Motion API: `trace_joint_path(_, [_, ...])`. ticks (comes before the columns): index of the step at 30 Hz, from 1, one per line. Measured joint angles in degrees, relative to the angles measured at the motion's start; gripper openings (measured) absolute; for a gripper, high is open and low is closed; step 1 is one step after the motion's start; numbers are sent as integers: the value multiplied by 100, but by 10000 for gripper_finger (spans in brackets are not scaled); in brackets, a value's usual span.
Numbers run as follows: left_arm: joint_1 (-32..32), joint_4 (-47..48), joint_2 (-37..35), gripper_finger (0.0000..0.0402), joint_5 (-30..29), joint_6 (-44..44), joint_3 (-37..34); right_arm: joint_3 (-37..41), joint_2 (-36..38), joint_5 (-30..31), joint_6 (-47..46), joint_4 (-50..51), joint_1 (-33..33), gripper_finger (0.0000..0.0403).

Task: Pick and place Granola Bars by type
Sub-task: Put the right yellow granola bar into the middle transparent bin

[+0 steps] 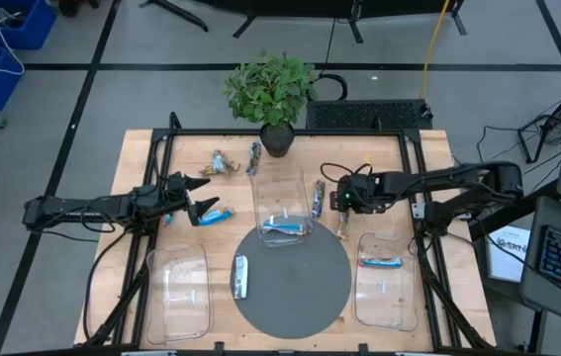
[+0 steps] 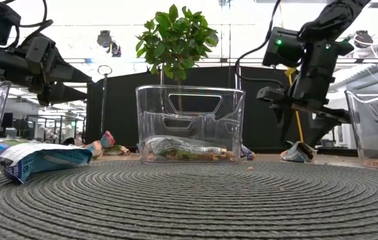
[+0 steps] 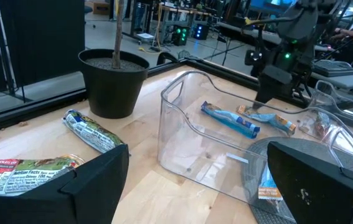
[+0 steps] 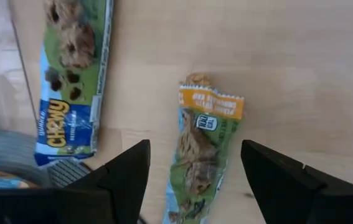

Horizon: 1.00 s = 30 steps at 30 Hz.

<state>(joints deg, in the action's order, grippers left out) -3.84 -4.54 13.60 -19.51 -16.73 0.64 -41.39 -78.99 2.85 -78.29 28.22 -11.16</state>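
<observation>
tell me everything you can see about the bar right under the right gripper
The green bar is a small flat granola bar in a shiny wrapper, green with an orange band at one crimped end and a picture of oat clusters. It looks sealed and slightly crumpled. It lies flat on the bare wood table, between the open fingers of the right gripper, which hangs above without touching it. A blue Chewy bar lies beside it, apart.

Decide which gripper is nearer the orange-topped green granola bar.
Right. The right gripper hangs open directly over the green granola bar; the left gripper is across the table.
</observation>
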Motion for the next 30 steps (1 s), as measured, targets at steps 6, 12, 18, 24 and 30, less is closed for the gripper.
trace_joint_path(6, [2,0,-1,379,2,0,0,-1,-264,-13,3,-91,0,245])
trace_joint_path(12, [0,0,-1,379,1,0,0,-17,-515,-259,23,-253,-2,244])
trace_joint_path(18, [0,0,-1,379,0,0,0,-20,-570,-278,9,-245,-2,244])
trace_joint_path(24, [2,0,-1,379,2,0,0,-17,-576,-366,48,-192,-13,215])
trace_joint_path(30, [0,0,-1,379,2,0,0,-11,-581,-380,95,-73,-15,139])
